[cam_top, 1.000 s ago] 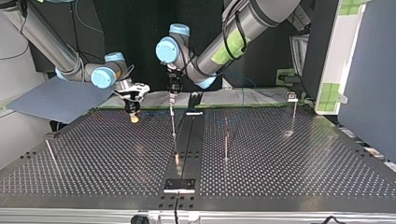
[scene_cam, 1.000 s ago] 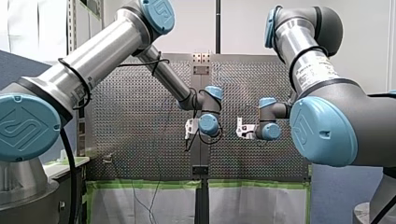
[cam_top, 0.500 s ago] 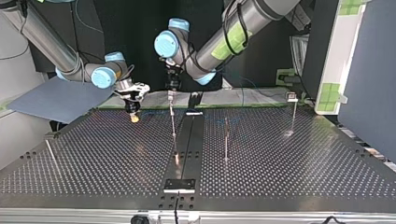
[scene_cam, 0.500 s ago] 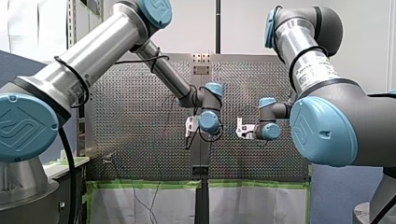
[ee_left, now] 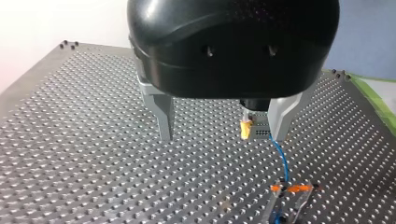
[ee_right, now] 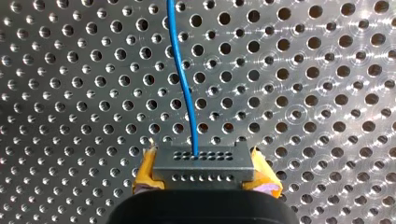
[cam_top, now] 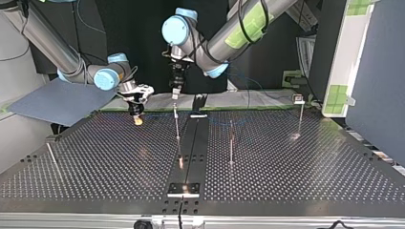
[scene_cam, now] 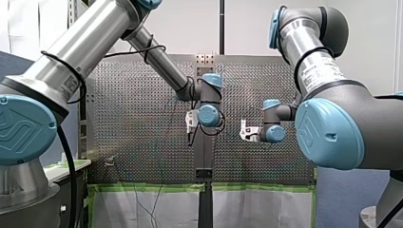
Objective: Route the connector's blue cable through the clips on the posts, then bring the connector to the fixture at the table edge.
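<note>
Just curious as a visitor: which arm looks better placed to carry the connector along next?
My right, probably. My right gripper is shut on the connector, with the blue cable running ahead of it. My left gripper hangs open, holding nothing.

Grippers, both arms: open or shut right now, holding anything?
Left gripper, black with metal fingers: open, empty.
Right gripper with yellow pads: shut on the grey rectangular connector of the blue cable.
</note>
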Robot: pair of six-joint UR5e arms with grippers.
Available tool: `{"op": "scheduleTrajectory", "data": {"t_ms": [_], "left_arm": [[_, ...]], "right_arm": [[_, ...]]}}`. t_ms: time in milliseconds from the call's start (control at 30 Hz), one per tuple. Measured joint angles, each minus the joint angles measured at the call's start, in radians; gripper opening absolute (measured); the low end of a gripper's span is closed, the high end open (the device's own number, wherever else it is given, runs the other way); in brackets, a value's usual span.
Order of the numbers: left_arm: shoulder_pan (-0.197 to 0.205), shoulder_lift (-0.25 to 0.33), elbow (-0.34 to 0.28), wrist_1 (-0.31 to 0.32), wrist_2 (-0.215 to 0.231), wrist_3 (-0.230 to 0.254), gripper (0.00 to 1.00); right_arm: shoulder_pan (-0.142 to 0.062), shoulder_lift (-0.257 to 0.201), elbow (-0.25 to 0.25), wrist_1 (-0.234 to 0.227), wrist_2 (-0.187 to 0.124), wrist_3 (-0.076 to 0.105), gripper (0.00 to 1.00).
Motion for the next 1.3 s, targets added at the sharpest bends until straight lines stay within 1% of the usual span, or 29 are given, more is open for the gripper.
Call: {"op": "scheduleTrajectory", "data": {"t_ms": [200,433,600,733,933,1200,1300], "left_arm": [[-0.006,0.051,-0.051,0.029,-0.005,-0.015,1.00],[-0.020,0.101,-0.100,0.046,-0.009,-0.025,1.00],[-0.027,0.142,-0.142,0.072,-0.010,-0.030,1.00],[-0.033,0.178,-0.178,0.078,-0.017,-0.031,1.00],[-0.046,0.232,-0.232,0.089,-0.029,-0.031,1.00],[-0.058,0.297,-0.297,0.117,-0.033,-0.035,1.00],[-0.061,0.330,-0.329,0.133,-0.038,-0.038,1.00]], "right_arm": [[0.001,0.000,0.000,0.000,0.000,0.002,0.00],[0.004,0.000,0.000,0.000,0.000,0.002,0.00],[0.007,0.001,0.000,0.000,0.000,0.001,0.00],[0.010,0.001,0.000,0.000,0.000,0.001,0.00],[0.011,0.001,0.000,0.002,0.000,0.002,0.00],[0.012,0.001,0.000,0.002,0.000,0.003,0.00],[0.013,0.001,0.000,0.001,0.000,0.003,0.00]]}}
